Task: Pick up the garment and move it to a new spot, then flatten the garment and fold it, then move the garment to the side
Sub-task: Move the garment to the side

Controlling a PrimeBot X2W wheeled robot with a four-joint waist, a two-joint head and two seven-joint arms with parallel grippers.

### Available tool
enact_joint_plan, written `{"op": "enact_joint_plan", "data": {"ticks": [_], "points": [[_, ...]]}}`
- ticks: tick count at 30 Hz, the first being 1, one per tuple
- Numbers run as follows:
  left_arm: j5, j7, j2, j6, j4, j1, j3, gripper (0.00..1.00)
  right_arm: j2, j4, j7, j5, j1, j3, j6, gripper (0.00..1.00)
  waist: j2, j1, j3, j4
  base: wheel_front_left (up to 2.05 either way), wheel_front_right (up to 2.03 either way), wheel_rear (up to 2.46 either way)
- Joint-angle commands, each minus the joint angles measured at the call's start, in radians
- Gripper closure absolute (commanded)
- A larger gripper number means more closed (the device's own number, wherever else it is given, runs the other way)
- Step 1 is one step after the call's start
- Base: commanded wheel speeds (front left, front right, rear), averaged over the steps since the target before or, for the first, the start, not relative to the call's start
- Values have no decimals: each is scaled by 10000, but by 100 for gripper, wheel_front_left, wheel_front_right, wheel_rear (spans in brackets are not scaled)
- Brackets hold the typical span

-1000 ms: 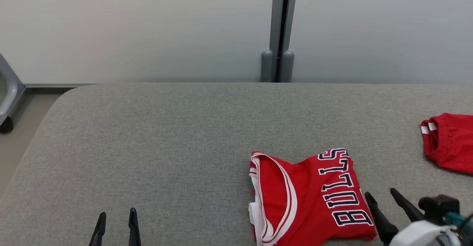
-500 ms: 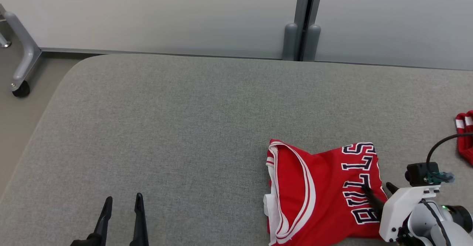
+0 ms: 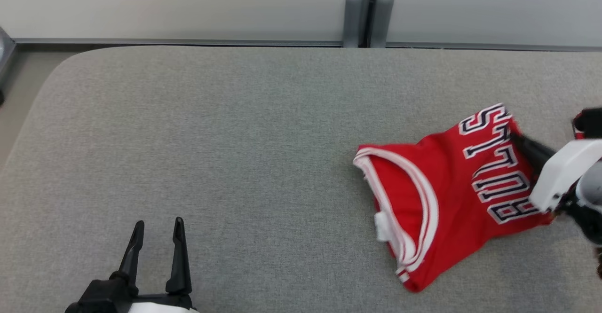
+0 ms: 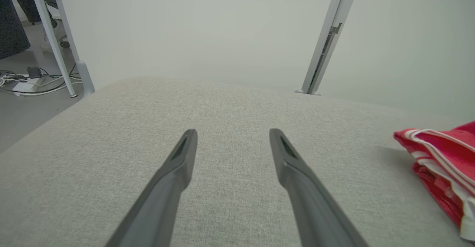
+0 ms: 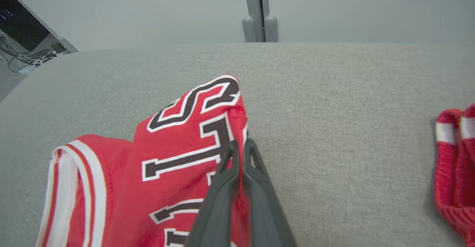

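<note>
head: my right gripper [image 3: 513,137] pinched on the jersey [image 3: 451,181] at its lettered edge, my left gripper [image 3: 158,222] spread, empty | left wrist: jersey lies right of my fingers [image 4: 178,173] | right wrist: fingers clamp jersey cloth

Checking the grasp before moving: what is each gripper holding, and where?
The right gripper pinches the folded red BULLS jersey at its lettered edge; left gripper holds nothing.
</note>
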Motion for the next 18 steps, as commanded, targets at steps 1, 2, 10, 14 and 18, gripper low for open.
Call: {"op": "enact_joint_plan", "data": {"ticks": [1, 2, 10, 14, 18], "points": [[52, 4, 40, -66, -27, -264, 30, 0, -256, -39, 109, 59, -272, -158, -6, 100, -1, 0, 371, -320, 0, 0, 0], [69, 5, 39, -80, -38, -378, 43, 0, -441, -81, 205, 21, -557, -269, -6, 100, -1, 0, 492, -418, 0, 0, 0], [311, 6, 37, -287, -110, -1020, 100, 0, -1452, -850, 716, 15, -1906, -1314, -4, 100, -1, 0, 1442, -1221, 0, 0, 0], [522, 6, 39, -419, -104, -1221, 115, 0, -1747, -1003, 924, -157, -2160, -1868, -4, 100, -1, 0, 1815, -1520, 0, 0, 0], [701, 6, 39, -578, -114, -1389, 212, 0, -1972, -1005, 1047, -338, -2312, -2608, -4, 100, -1, 0, 2067, -1673, 0, 0, 0]]}}
